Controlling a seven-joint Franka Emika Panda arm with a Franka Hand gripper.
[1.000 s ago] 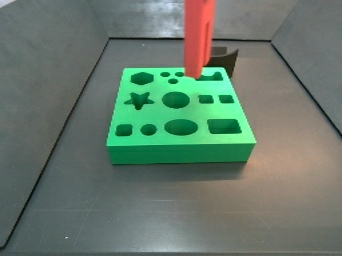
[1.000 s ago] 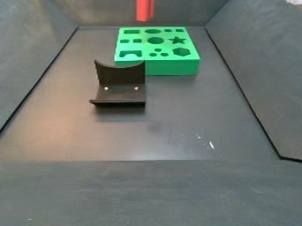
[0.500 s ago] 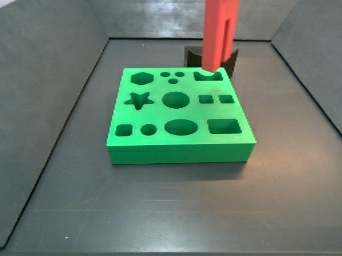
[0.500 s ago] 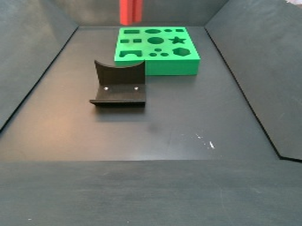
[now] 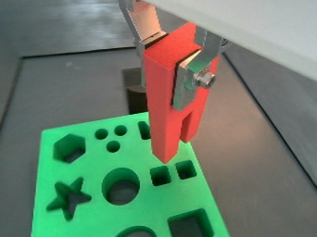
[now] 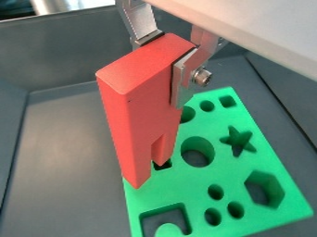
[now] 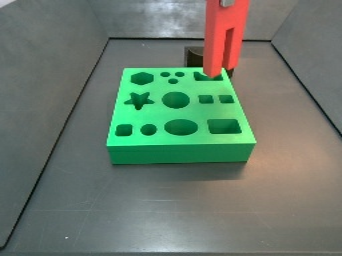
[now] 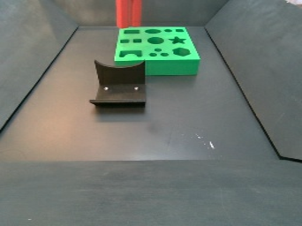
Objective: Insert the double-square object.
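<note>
The double-square object is a long red bar (image 5: 165,97), held upright with its two square prongs pointing down. My gripper (image 5: 173,57) is shut on its upper part, one silver finger (image 5: 196,79) on each side; both wrist views show this grip (image 6: 165,54). The bar (image 6: 133,125) hangs above the green board (image 5: 89,168), its prongs a little above and short of a pair of small square holes (image 5: 172,172). In both side views the bar shows (image 7: 222,35) (image 8: 129,11), over the board's edge (image 7: 181,150); the gripper is out of frame but for a silver fingertip in one of them.
The dark fixture stands on the floor beside the board (image 8: 118,84), partly hidden behind the bar in a side view (image 7: 195,54). The green board (image 8: 160,67) has several other shaped holes, among them a star (image 6: 238,141). Grey walls enclose the dark floor.
The bar has moved sideways along the board's far edge, toward the corner near the fixture, and has turned so its slot faces a side camera. It stays in my grip.
</note>
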